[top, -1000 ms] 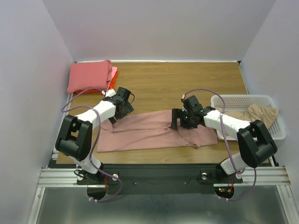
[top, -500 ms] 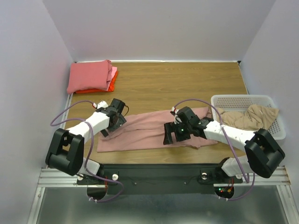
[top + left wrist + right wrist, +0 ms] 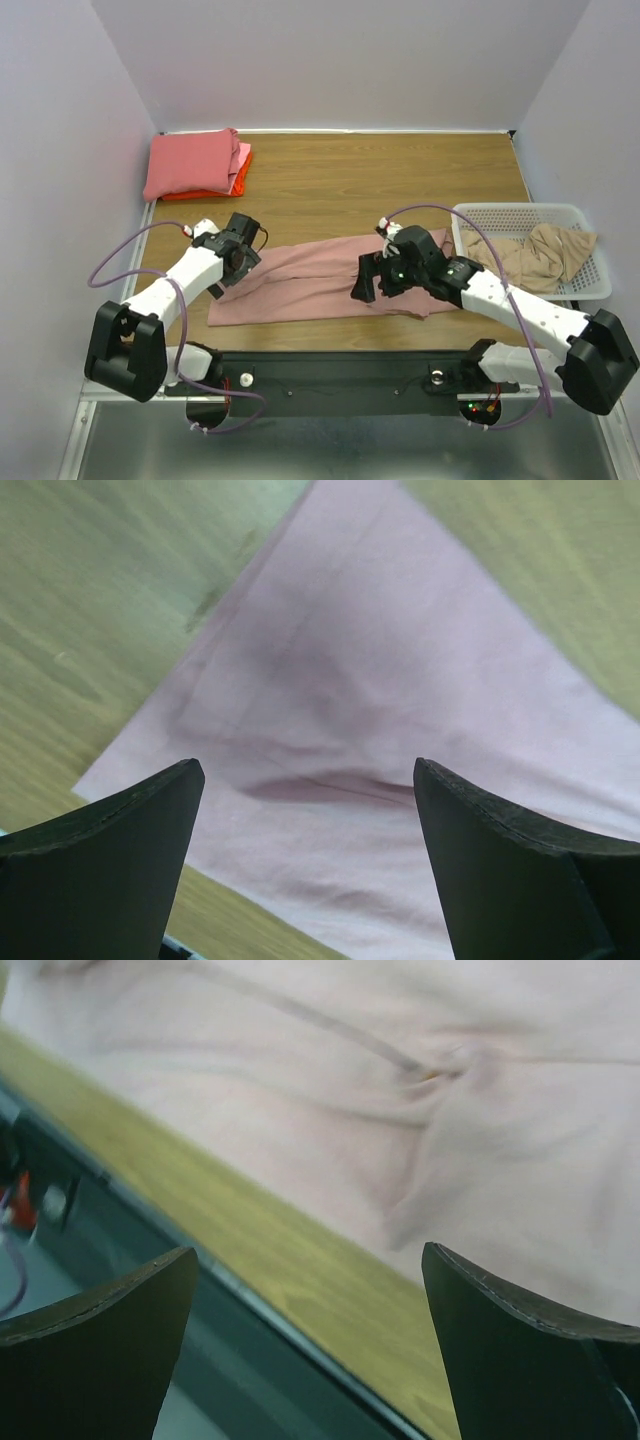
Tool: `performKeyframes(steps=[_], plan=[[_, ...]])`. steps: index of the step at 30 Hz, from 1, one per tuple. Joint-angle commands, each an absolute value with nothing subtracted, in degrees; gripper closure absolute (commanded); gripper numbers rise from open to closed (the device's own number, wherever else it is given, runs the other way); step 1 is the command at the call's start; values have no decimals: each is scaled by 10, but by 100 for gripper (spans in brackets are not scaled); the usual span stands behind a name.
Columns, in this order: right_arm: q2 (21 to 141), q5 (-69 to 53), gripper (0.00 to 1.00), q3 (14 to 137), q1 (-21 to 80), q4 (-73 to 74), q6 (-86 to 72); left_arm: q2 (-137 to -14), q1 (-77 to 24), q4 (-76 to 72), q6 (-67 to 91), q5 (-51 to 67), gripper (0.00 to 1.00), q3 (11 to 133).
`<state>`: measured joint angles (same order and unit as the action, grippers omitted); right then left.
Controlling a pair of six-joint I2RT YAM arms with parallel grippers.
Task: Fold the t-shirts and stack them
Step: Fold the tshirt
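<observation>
Wooden counter (image 3: 400, 180) carries a dusty pink shirt (image 3: 300, 282), lying as a long folded strip along its near side. The strip's left end is under the left pincer (image 3: 305, 775) and its right part under the right pincer (image 3: 310, 1260). Both pincers gape wide and hold nothing. A stack of folded shirts (image 3: 190, 160) sits in the far left corner, and a tan shirt (image 3: 550, 250) lies in the white basket (image 3: 515, 207).

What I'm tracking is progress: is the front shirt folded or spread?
Partly folded: the dusty pink shirt lies flat as a long narrow strip.
</observation>
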<state>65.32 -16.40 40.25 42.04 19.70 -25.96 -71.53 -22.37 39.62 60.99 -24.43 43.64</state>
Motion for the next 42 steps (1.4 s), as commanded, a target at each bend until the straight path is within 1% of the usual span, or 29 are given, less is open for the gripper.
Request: performKeyframes(steps=[1,2,3,4,7,10,14,15,16,17,18,20,21,22,23,24,25,26,27,28,29,31,32,36,40,42], plan=[[657,30,0,437,420,213,-306,-739,-221,362,575,-244,2,489],[664,81,0,440,414,221,-325,-757,-221,346,568,-238,2,503],[683,94,0,446,397,228,-334,-766,-221,339,556,-235,2,508],[683,100,0,447,397,231,-334,-776,-221,333,556,-231,1,513],[737,89,0,448,324,235,-357,-827,-223,309,527,-213,2,526],[782,82,0,459,305,235,-350,-848,-223,294,524,-205,2,521],[881,119,0,500,298,232,-333,-858,-227,270,523,-183,2,487],[929,121,0,511,298,222,-324,-859,-228,261,534,-175,2,470],[953,118,0,523,294,212,-303,-859,-234,265,547,-173,2,462],[974,106,0,552,292,198,-288,-858,-241,262,561,-166,2,445],[1025,87,0,569,288,185,-273,-857,-250,258,569,-152,2,435],[1084,86,0,624,281,165,-220,-856,-273,255,583,-145,2,420],[1112,85,0,689,277,166,-196,-855,-280,267,591,-141,2,407],[1170,88,0,720,273,165,-174,-854,-289,272,602,-135,2,399],[1197,85,0,750,265,166,-138,-849,-299,276,625,-128,2,393],[1218,42,0,811,258,166,-120,-843,-335,282,643,-116,2,382],[1240,10,0,836,251,166,-100,-837,-352,277,657,-106,2,374],[1274,-51,0,891,237,166,-78,-828,-388,272,693,-89,2,359],[1293,-75,0,891,230,166,-66,-824,-405,267,713,-81,2,352],[1309,-92,0,945,222,166,-55,-822,-423,268,729,-77,2,349],[1348,-103,0,973,218,166,-50,-823,-443,255,761,-64,2,340],[1383,-142,0,1045,213,167,-59,-829,-482,232,775,-41,2,330],[1415,-192,0,1062,212,166,-64,-841,-494,215,800,-18,2,319],[1482,-242,0,1143,212,165,-90,-874,-556,199,841,-3,2,332],[1539,-222,0,1235,212,166,-112,-894,-615,235,860,-19,2,383],[1561,-214,0,1268,212,165,-114,-905,-628,243,860,-25,2,410]])
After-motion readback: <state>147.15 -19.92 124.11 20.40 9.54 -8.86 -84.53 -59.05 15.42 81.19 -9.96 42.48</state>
